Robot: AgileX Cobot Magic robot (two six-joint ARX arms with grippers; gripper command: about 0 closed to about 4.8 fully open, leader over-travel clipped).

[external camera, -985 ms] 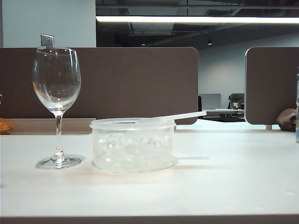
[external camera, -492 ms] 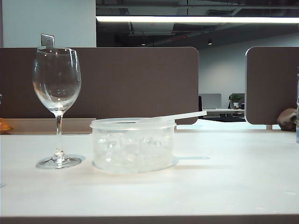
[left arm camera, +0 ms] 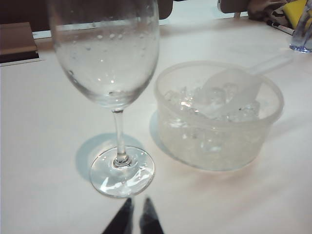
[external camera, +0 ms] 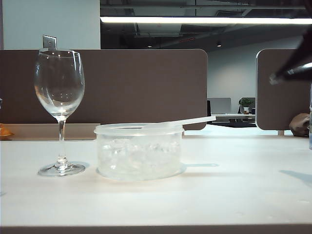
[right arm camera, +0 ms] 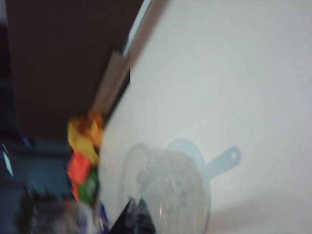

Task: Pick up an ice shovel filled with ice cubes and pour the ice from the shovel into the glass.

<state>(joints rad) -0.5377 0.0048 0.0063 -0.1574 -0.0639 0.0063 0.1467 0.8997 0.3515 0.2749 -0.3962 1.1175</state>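
Observation:
The glass (external camera: pixel 59 87) stands empty on the white table (external camera: pixel 234 195), left of a round plastic tub (external camera: pixel 139 151) full of ice cubes (external camera: pixel 131 158). The ice shovel lies in the tub, its handle (external camera: pixel 192 120) sticking out over the rim to the right; its bowl (left arm camera: pixel 229 90) rests on the ice cubes (left arm camera: pixel 214 141). My left gripper (left arm camera: pixel 136 210) is shut and empty, just in front of the glass's foot (left arm camera: pixel 122 170). My right gripper (external camera: pixel 273 78) is a dark blur high at the right, shut and empty, well apart from the handle. The right wrist view is blurred; it shows the tub (right arm camera: pixel 165 190).
Brown partition panels (external camera: pixel 146 87) stand behind the table. A clear bottle (external camera: pixel 310 122) is at the right edge. Blurred orange, yellow and green things (right arm camera: pixel 83 156) lie beyond the table's far edge. The table's front edge runs along the bottom of the exterior view.
My right arm has swung into the exterior view at the upper right, and its shadow now falls on the table at the right. The glass, tub and shovel have not moved.

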